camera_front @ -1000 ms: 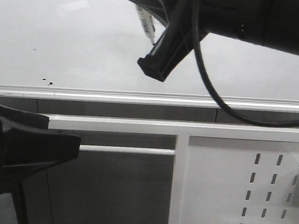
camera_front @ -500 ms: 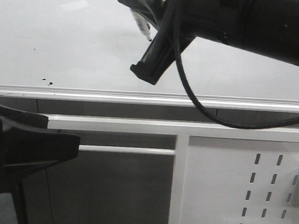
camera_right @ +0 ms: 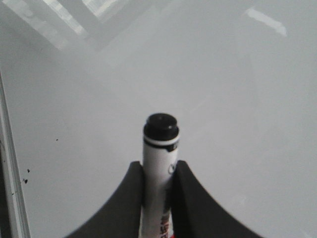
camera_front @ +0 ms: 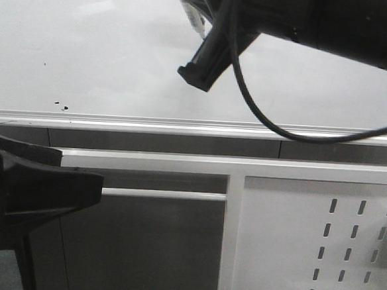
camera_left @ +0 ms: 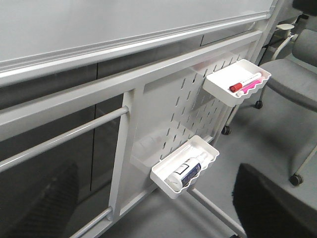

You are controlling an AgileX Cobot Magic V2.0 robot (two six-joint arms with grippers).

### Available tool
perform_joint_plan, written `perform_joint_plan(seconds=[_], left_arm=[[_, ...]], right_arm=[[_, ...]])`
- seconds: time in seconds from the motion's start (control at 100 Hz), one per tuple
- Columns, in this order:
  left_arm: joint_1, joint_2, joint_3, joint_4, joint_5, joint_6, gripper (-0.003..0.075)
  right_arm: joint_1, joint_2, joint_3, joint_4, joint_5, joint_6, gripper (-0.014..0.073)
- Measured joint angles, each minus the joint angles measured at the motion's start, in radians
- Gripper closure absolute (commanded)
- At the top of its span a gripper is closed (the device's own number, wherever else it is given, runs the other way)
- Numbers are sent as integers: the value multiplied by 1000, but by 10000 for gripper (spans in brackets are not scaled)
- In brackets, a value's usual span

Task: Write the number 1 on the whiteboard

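The whiteboard (camera_front: 87,45) fills the upper front view, with its silver edge rail (camera_front: 181,126) below. No number 1 stroke shows on it, only tiny black dots (camera_front: 58,102). My right gripper (camera_front: 196,36) is high in front of the board, shut on a white marker (camera_front: 193,17). In the right wrist view the fingers (camera_right: 130,198) clamp the marker (camera_right: 158,148), whose black end points at the whiteboard (camera_right: 247,99). I cannot tell whether it touches. My left gripper (camera_front: 44,191) hangs low below the rail, open and empty (camera_left: 156,208).
A white perforated panel (camera_front: 320,240) stands under the board. On it hang a tray with a red marker (camera_left: 237,82) and a tray with a spray bottle (camera_left: 185,166). Grey office chairs (camera_left: 297,74) stand beside the frame.
My right gripper with the marker shifted left, then up and slightly right along the board. No stroke has appeared. The left arm has not moved.
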Motion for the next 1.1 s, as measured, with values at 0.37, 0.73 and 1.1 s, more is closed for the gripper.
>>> perform_joint_plan(seconds=[0.37,0.73,1.1], left_arm=[[0,0,0,-2,0,0,136],[0,0,0,-4,0,0,141],[0,0,0,-14,0,0,195]], right_arm=[[-14,59,-29,-2,13,-2,662],[-39,81,-31,-28,-21,1,662],[-48,93,-31,-33,-5,1,662]])
